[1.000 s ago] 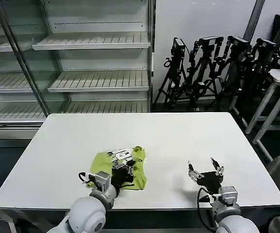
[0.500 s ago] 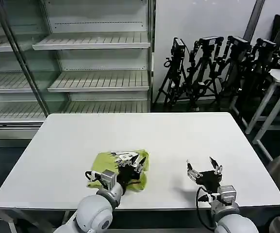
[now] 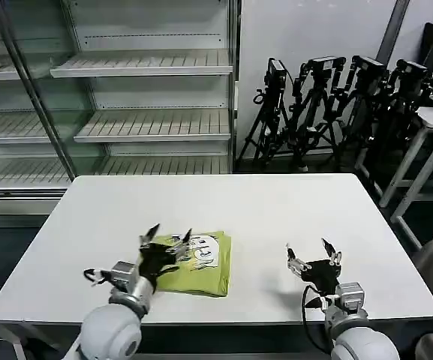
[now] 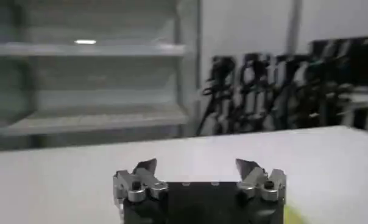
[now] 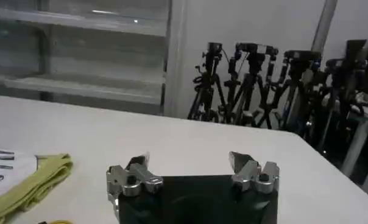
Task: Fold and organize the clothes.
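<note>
Lying folded on the white counter (image 3: 276, 217) is the T-shirt (image 3: 198, 262), a lime yellow-green one made into a neat flat block. Its white print with dark marks faces up, and the fold edges look thick and soft. In the right wrist view the T-shirt (image 5: 25, 182) shows a layered yellow-green edge next to the white print. The left gripper (image 3: 165, 240) hangs with its jaws spread wide and holding nothing, just beside the T-shirt, at the cloth's edge away from the right arm. In the left wrist view the left gripper (image 4: 199, 170) has bare counter between its two tips, and a small bit of yellow-green peeks out beside one jaw. The right gripper (image 3: 310, 253) sits well apart from the T-shirt, above bare counter, jaws spread wide and holding nothing. In its own wrist view the right gripper (image 5: 193, 164) shows the same wide gap. Behind the counter stand gray shelves (image 3: 141, 90) and black tripods (image 3: 336, 105).
</note>
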Motion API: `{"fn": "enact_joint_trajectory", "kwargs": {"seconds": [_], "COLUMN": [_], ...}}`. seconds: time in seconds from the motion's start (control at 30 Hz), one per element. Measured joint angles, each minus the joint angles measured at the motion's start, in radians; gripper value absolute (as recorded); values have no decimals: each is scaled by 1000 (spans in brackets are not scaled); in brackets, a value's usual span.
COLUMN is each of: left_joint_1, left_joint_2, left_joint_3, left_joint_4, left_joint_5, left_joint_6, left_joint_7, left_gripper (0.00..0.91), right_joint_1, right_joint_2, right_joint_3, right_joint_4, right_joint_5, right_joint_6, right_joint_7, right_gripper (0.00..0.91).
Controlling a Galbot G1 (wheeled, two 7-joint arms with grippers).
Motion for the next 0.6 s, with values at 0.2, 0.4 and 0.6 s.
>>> {"fn": "enact_joint_trajectory", "kwargs": {"seconds": [0.2, 0.4, 0.6], "left_joint_1": [59, 81, 84], "left_joint_2": [-19, -41, -57], "left_joint_3": [-68, -115, -136], "left_joint_4": [19, 62, 125], "left_joint_5": [-40, -88, -118], "left_joint_6": [27, 22, -1], "left_joint_7": [-21, 5, 69], "left_gripper": [907, 907, 131], "right_joint_1": [-7, -20, -32], "right_joint_2": [0, 1, 1], "right_joint_3": [-2, 5, 10], "right_joint_4": [7, 13, 20], "right_joint_5": [-1, -2, -4], "right_joint_6": [1, 8, 10], "right_joint_7": [0, -1, -2], "right_gripper": [907, 907, 907]}}
